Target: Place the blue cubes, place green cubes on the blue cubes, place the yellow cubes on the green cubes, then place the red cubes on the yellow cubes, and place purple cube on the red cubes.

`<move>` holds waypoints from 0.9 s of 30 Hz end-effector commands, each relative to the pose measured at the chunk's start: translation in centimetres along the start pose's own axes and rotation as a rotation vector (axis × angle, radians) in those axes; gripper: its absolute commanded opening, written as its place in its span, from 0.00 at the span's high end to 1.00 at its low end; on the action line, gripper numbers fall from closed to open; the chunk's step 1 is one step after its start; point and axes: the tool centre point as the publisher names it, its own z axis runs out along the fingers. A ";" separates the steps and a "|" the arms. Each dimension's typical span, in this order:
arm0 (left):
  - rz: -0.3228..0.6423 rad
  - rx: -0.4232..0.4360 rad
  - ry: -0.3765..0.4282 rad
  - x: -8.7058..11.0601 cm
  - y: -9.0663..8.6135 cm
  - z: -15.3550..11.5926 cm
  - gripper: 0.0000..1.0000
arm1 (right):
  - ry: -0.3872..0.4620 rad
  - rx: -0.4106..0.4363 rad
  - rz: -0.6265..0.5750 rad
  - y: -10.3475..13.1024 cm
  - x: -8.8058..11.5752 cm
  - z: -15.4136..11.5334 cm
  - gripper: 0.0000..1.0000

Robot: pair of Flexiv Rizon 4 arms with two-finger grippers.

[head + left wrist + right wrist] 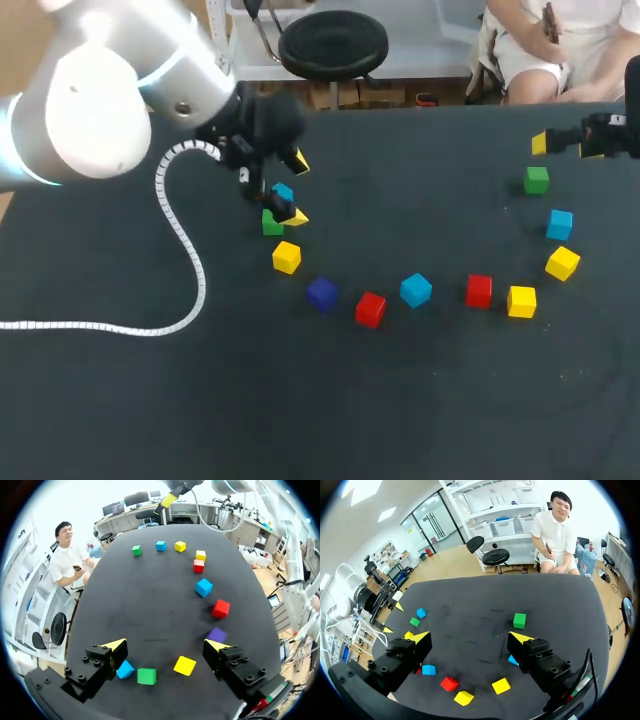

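Blue cube [125,669] and green cube [146,676] lie unstacked below the wide-open left gripper [166,645], no tower begun, while the right gripper [470,637] hangs wide, empty

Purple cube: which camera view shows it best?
The head view: the purple cube sits in the open, nothing covering it. The left wrist view shows it partly behind a finger of the left end effector. The right wrist view does not show it.
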 end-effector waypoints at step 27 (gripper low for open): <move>0.022 0.069 -0.190 0.8 2.0 1.5 0.00 | 0.000 0.003 0.001 0.1 0.0 -0.1 0.00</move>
